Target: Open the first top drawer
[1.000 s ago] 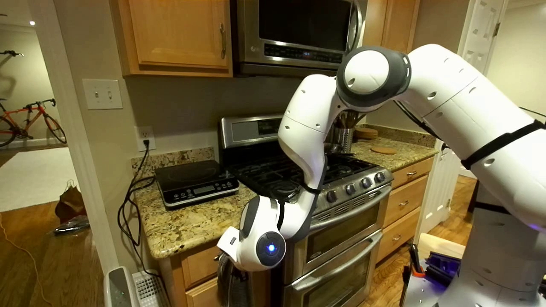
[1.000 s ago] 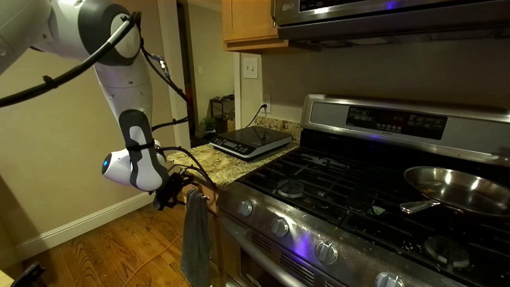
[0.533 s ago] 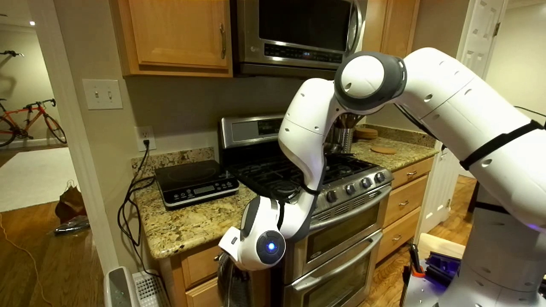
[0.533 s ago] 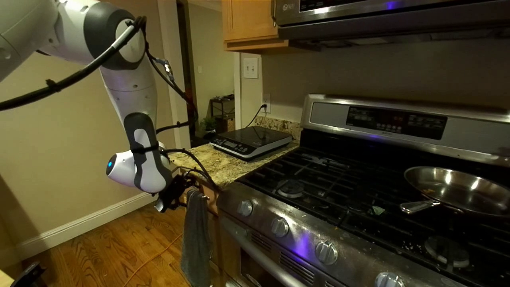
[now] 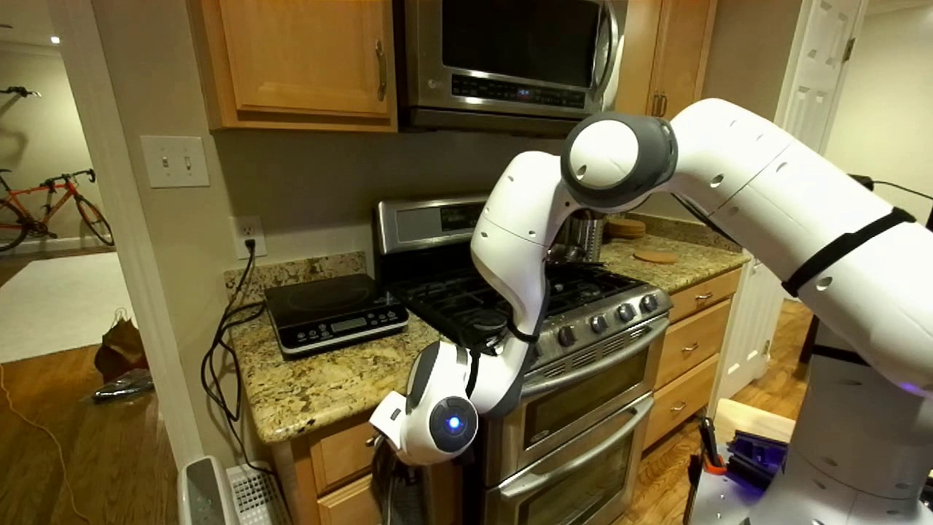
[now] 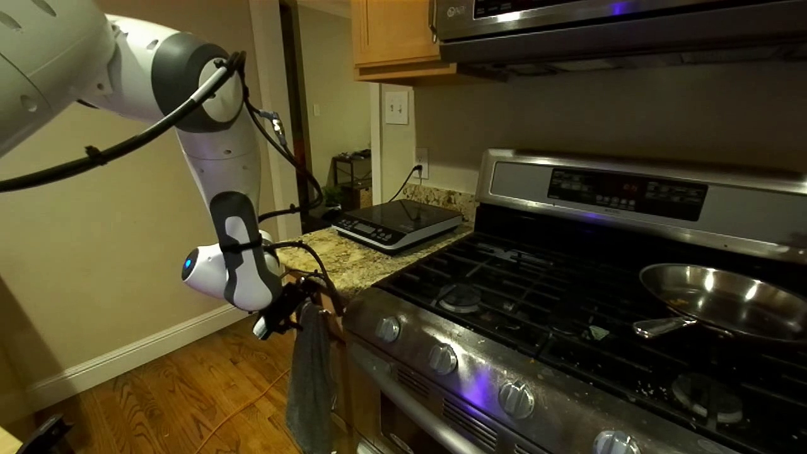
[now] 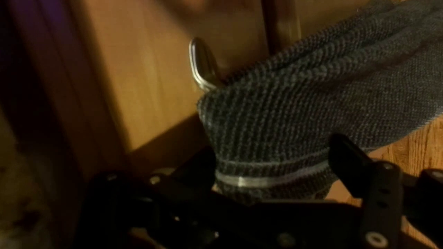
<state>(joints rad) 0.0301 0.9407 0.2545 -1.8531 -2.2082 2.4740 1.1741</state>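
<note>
Honey-coloured, shallow wooden top drawer (image 7: 148,65), beneath the speckled granite counter (image 5: 335,386). In the wrist view: curved silver metal handle (image 7: 199,65); black jointed tool (image 7: 271,152), fingers apart, likely placed to close on the handle; grey ribbed cloth towel (image 7: 304,107) between them, draped over the handle, presumably to dry. Drawer front: flat, plain, apparently shut.

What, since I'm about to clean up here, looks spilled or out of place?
Pale crumbs and a small greenish scrap litter the stove in an exterior view, as if spilled. In the wrist view, a grey towel hangs from the handle of the top drawer, partly hiding the handle: awkward, probably, for pulling that drawer open.
</note>
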